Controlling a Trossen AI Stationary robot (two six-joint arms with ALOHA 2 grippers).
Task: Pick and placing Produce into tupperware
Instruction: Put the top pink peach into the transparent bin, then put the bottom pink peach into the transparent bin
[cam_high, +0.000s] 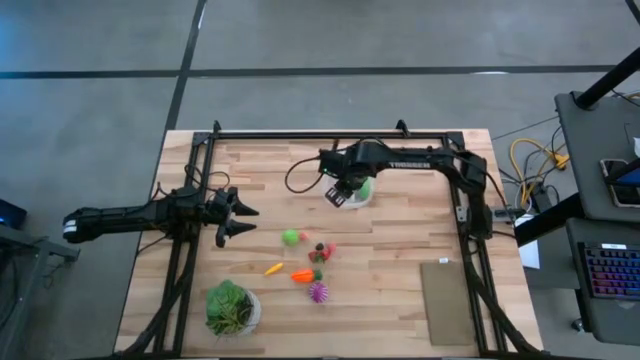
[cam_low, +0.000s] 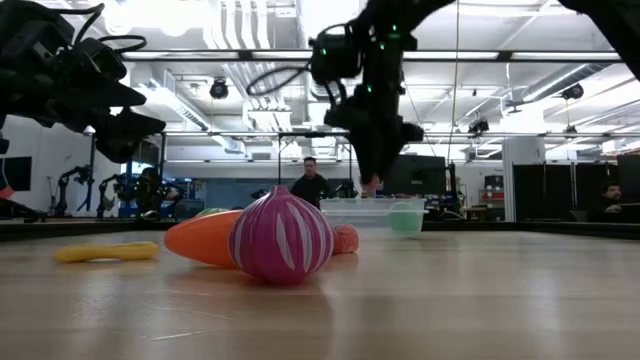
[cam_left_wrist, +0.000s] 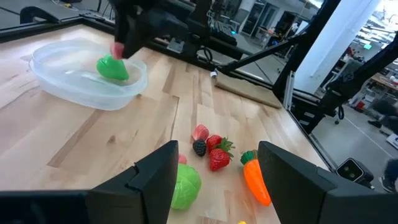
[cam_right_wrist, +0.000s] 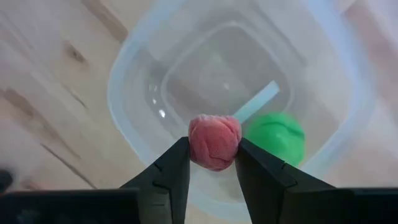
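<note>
The clear round-cornered tupperware (cam_high: 362, 192) stands on the table's far middle with one green piece (cam_right_wrist: 277, 137) inside. My right gripper (cam_right_wrist: 212, 148) hangs over it, shut on a small pink-red piece (cam_right_wrist: 214, 134). The other produce lies nearer: a green piece (cam_high: 291, 237), red ones (cam_high: 322, 250), a yellow one (cam_high: 273, 268), an orange carrot (cam_high: 302, 276) and a striped purple onion (cam_high: 318, 292). My left gripper (cam_high: 240, 218) is open and empty, left of the produce and above the table. My right gripper pinches the pink-red piece by its two opposite sides (cam_right_wrist: 194, 149) between its two fingers. The fingers point down from above. The piece is lifted clear, over the tupperware's opening (cam_right_wrist: 205, 81), beside the green piece.
A leafy plant in a white pot (cam_high: 232, 308) stands near the front left. A brown mat (cam_high: 447, 300) lies at the front right. Dark frame rails (cam_high: 330, 133) run along the table's far, left and right sides. People show in the room beyond (cam_low: 311, 183).
</note>
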